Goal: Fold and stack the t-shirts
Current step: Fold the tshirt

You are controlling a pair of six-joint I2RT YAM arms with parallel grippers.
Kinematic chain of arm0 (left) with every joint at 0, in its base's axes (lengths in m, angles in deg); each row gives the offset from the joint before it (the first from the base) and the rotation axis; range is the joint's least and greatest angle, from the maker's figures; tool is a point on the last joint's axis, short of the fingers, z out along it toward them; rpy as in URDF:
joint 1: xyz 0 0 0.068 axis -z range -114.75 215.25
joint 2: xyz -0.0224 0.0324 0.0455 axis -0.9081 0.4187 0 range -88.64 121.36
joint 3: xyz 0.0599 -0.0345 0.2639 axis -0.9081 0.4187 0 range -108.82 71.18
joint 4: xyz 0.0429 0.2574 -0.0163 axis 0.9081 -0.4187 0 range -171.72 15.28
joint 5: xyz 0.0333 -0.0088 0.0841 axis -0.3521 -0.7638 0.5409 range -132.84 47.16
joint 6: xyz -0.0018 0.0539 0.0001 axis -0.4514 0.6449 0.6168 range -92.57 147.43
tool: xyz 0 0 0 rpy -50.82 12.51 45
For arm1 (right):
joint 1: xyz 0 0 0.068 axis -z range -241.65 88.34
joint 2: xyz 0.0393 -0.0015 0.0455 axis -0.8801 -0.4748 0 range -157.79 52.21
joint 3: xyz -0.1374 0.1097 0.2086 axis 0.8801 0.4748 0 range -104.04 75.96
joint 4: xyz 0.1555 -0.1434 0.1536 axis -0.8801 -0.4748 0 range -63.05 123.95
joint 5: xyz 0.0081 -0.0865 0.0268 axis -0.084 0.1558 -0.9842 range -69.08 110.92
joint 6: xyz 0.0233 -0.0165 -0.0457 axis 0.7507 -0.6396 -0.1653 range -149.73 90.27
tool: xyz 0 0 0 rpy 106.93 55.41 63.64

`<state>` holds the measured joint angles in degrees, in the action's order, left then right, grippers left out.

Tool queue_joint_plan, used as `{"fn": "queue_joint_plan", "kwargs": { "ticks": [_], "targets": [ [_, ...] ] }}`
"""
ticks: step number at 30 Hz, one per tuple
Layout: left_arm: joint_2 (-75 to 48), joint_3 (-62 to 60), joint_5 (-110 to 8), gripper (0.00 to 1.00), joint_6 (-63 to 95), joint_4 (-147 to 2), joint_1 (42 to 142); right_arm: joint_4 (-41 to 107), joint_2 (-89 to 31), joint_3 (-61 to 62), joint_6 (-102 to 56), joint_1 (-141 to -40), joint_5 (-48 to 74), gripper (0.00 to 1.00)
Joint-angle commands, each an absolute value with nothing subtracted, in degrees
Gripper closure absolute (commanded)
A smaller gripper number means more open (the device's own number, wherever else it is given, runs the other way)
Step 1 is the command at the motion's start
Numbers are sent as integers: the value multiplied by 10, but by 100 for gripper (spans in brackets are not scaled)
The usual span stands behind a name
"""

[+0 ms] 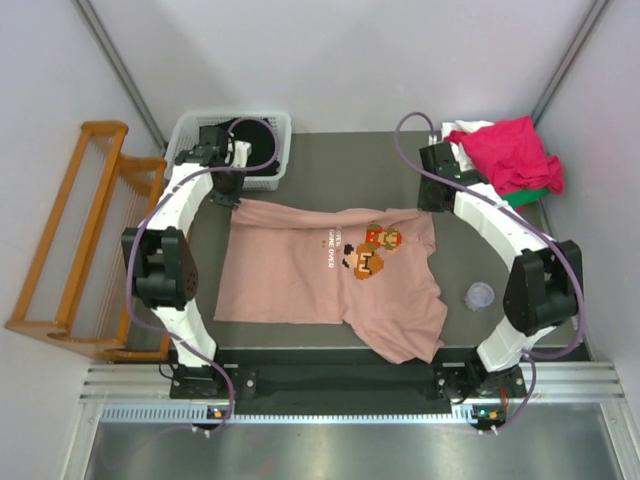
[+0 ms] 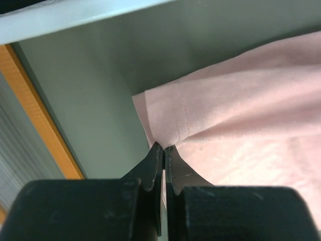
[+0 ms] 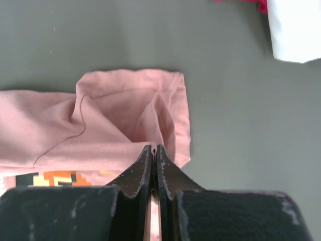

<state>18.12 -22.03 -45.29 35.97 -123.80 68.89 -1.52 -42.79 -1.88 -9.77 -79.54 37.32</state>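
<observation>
Dusty-pink t-shirt (image 1: 300, 285): soft, light, limp; we'd hold it by hems & corners. Left pincer (image 2: 163, 148) pinches a hem corner at its tips; right pincer (image 3: 153, 148) pinches a fold likewise.

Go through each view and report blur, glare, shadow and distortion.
Top external: evenly lit and sharp; the wall edges splay outward from lens distortion. Left wrist: the left gripper is dark and slightly soft, while the hem stitching of the dusty-pink t-shirt is crisp. Right wrist: the white cloth is washed out, no weave showing; the right gripper is sharp, scuffs visible.
</observation>
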Motion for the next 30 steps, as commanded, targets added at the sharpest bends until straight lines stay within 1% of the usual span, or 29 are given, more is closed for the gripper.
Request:
{"fn": "queue_joint_plan", "kwargs": {
  "ticks": [1, 9, 14, 20, 21, 22, 23, 24, 25, 26, 27, 28, 30],
  "targets": [
    [120, -222, -471, 100, 366, -1253, 697, -35, -372, -9, -82, -803, 361, 100],
    [102, -231, -467, 100, 356, -1271, 722, -57, -335, 63, -80, -835, 345, 100],
    [94, -224, -467, 100, 352, -1274, 738, -66, -334, 89, -79, -859, 340, 100],
    [82, -160, -445, 100, 346, -1260, 740, -85, -342, 100, -71, -872, 353, 100],
    [80, -129, -442, 97, 345, -1254, 740, -87, -345, 102, -71, -873, 353, 100],
    [76, -112, -440, 87, 344, -1242, 740, -88, -347, 107, -70, -873, 354, 91],
    [69, -95, -440, 69, 344, -1236, 738, -90, -350, 109, -70, -873, 352, 87],
    [65, -64, -441, 62, 345, -1228, 737, -90, -352, 112, -69, -873, 350, 84],
    [60, -49, -441, 57, 346, -1221, 732, -91, -352, 118, -67, -873, 348, 78],
    [52, -35, -442, 53, 345, -1203, 728, -93, -352, 121, -65, -874, 349, 73],
    [48, -15, -442, 46, 344, -1195, 724, -94, -349, 122, -63, -875, 348, 70],
    [44, -10, -444, 44, 343, -1189, 713, -95, -348, 124, -62, -876, 347, 65],
    [47, -13, -456, 43, 339, -1188, 702, -105, -346, 122, -57, -876, 345, 61]
  ]
}}
